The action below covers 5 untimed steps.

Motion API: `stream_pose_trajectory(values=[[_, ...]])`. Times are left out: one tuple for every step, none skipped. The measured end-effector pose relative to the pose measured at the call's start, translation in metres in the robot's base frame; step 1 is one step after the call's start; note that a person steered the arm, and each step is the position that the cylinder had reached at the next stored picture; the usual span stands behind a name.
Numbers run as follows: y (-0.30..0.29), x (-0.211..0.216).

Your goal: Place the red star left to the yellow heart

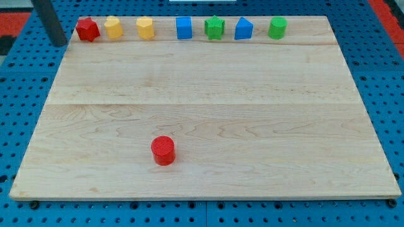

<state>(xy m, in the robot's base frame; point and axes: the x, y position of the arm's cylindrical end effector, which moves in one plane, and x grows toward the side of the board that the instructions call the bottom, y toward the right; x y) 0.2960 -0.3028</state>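
The red star [87, 29] sits at the top left corner of the wooden board [202, 107]. The yellow heart [113, 27] is just to its right, almost touching it. My tip [59, 43] is off the board's left edge, left of and slightly below the red star, with a small gap between them. The dark rod rises from the tip to the view's top edge.
Along the top edge, rightward from the heart: a yellow block [145, 28], a blue block [184, 28], a green star [214, 28], a blue block [243, 28] and a green block [277, 28]. A red cylinder [163, 150] stands low, left of centre.
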Motion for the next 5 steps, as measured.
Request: stream_pose_trajectory(values=[[0.020, -0.005], [0.028, -0.029], [0.028, -0.033], [0.028, -0.033], [0.030, -0.033]])
